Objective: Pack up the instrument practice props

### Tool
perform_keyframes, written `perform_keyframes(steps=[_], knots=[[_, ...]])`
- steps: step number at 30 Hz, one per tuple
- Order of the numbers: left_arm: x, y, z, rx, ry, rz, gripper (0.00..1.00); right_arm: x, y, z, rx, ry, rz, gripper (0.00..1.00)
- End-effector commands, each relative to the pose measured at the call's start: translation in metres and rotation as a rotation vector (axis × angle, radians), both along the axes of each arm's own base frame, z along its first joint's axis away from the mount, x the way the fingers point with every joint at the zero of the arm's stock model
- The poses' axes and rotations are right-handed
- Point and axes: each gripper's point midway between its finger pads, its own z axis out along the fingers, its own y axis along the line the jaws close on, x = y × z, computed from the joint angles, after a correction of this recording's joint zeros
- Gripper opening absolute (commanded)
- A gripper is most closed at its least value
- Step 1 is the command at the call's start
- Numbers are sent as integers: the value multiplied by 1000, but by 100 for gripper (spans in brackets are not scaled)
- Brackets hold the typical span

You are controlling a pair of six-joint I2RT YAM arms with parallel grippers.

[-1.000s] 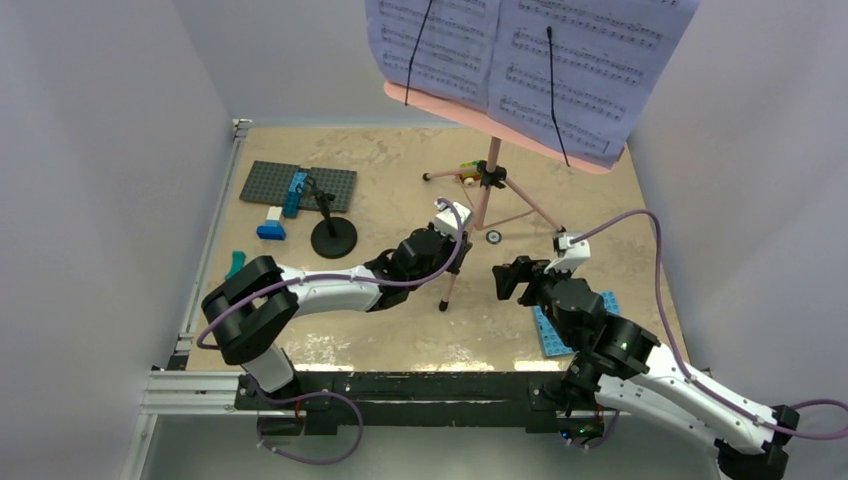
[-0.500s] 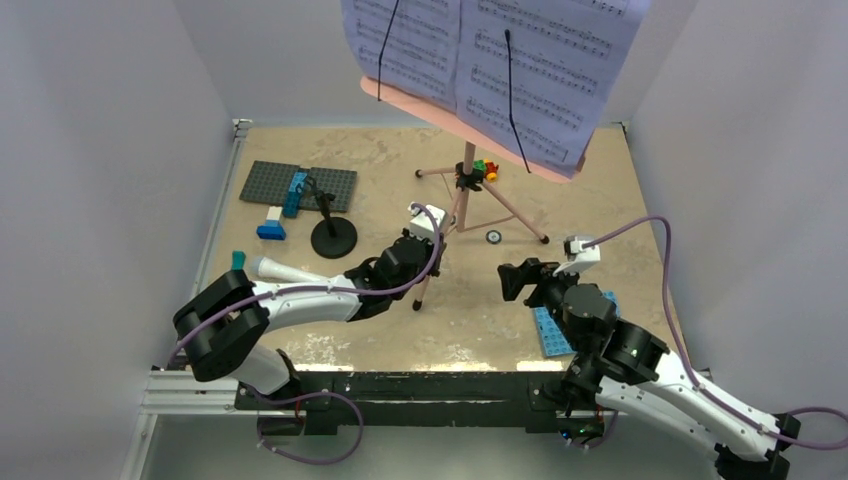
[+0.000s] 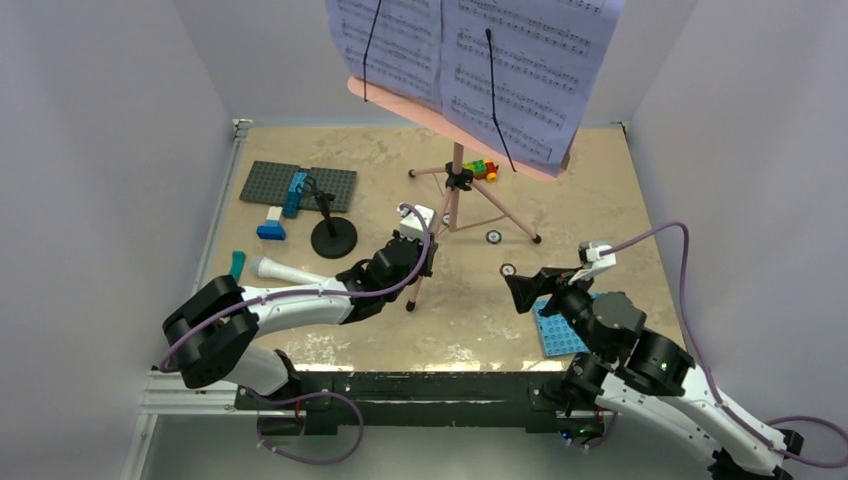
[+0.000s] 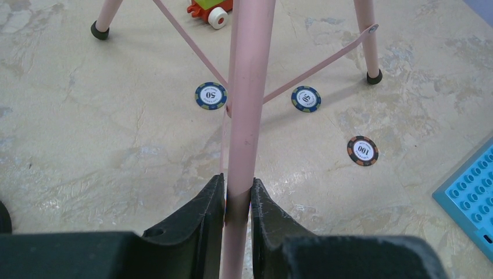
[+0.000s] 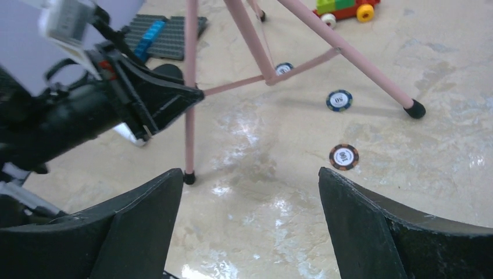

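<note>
The pink tripod music stand (image 3: 456,185) stands mid-table with lavender sheet-music pages (image 3: 470,60) on its desk. My left gripper (image 3: 416,265) is shut on the stand's near leg (image 4: 247,116), well above the foot; the jaws (image 4: 238,192) press it from both sides. My right gripper (image 3: 520,290) is open and empty to the right of that leg (image 5: 190,87), over bare table (image 5: 250,180). The grey-white microphone (image 3: 285,270) lies beside my left arm. The black round-based mic stand (image 3: 333,238) stands at left.
A grey studded plate (image 3: 270,185) with blue bricks lies at back left. A blue plate (image 3: 560,335) lies under my right arm. A coloured toy brick car (image 3: 482,169) sits behind the stand. Poker chips (image 4: 210,95) (image 4: 306,98) (image 4: 362,150) lie around the stand's feet.
My left gripper has dragged the stand left by its leg. My right gripper has risen a little. The microphone has come into view.
</note>
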Motion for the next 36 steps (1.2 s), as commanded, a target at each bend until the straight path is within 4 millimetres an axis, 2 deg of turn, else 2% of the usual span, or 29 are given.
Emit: perform_keyframes(steps=[1,3,6,13,20,26,31,36], knots=[[1,63,-59,245,119,176,0,-20,-3,62,72,-123,113,91],[5,65,-62,273,120,190,0,-26,-11,84,114,-167,120,91],[11,69,-67,313,124,208,0,-31,-20,106,145,-220,110,90],[22,89,-77,365,157,278,0,-35,-31,139,193,-305,99,90],[22,108,-81,407,179,332,0,-37,-38,146,194,-319,85,90],[14,129,-86,423,230,402,0,-39,-40,151,197,-327,90,91],[7,129,-77,383,251,406,0,-42,-36,148,187,-319,115,92],[4,114,-59,317,241,337,15,-43,-37,144,196,-312,119,92]])
